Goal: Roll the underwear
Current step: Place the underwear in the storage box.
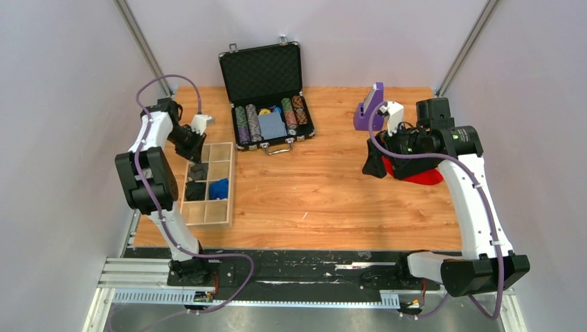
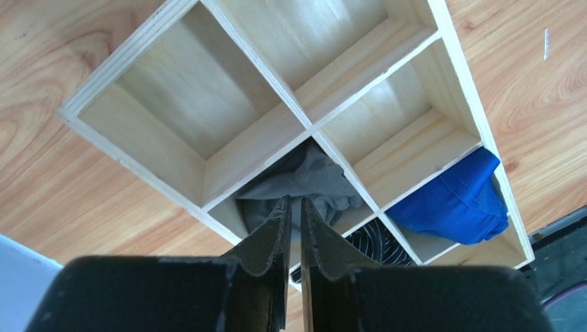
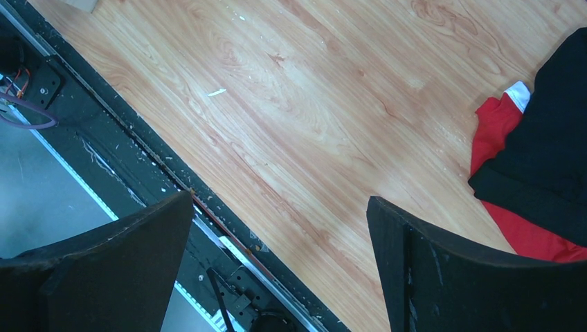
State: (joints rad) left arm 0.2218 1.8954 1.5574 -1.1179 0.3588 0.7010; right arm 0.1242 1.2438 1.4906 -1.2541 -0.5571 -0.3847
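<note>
One charcoal-grey cloth underwear point(image 2: 304, 181) lay bunched in the left-edge pale wooden divided tray point(image 2: 253, 149), long axis unclear. Left gripper point(image 2: 295, 203) pinched closed, empty; right gripper point(image 3: 277, 207) spread wide.

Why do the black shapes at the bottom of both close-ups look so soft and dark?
Left wrist view: the left pincer sits close to the lens, softer than the crisp wooden tray. Right wrist view: the right pincer is a dim blur, while the table shows pale glare.
</note>
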